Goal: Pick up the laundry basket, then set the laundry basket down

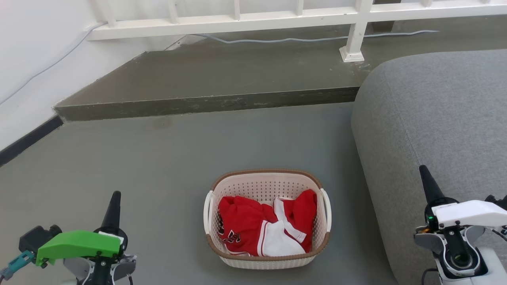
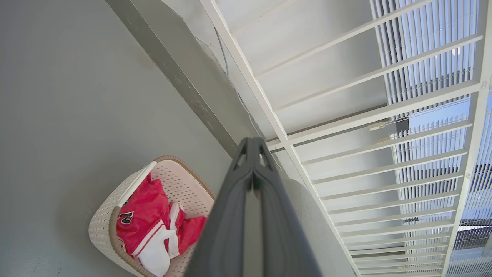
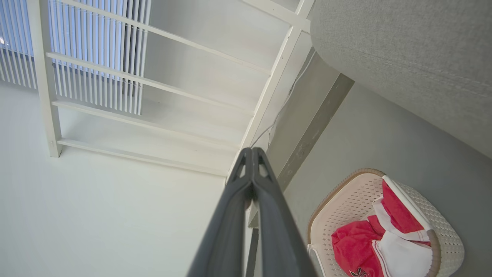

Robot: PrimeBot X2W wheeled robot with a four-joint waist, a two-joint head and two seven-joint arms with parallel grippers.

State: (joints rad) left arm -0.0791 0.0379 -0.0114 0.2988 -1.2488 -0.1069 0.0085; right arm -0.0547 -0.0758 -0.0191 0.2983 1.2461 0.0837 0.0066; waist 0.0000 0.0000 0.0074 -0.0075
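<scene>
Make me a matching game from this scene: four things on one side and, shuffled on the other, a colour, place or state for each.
Things:
1. laundry basket
2. clothes
3. sofa
4. left gripper

Descriptions:
A. grey, on the robot's right
B. fingers shut together
C. cream-white, standing on the floor
D. red and white, lying in the basket

Pairs: 1-C, 2-D, 3-A, 4-B.

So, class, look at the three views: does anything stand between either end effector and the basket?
Nothing visible blocks the left end effector: only bare floor lies before the basket. The right end effector shows over the edge of the sofa, which lies close beside the basket, so that side is tighter.
</scene>
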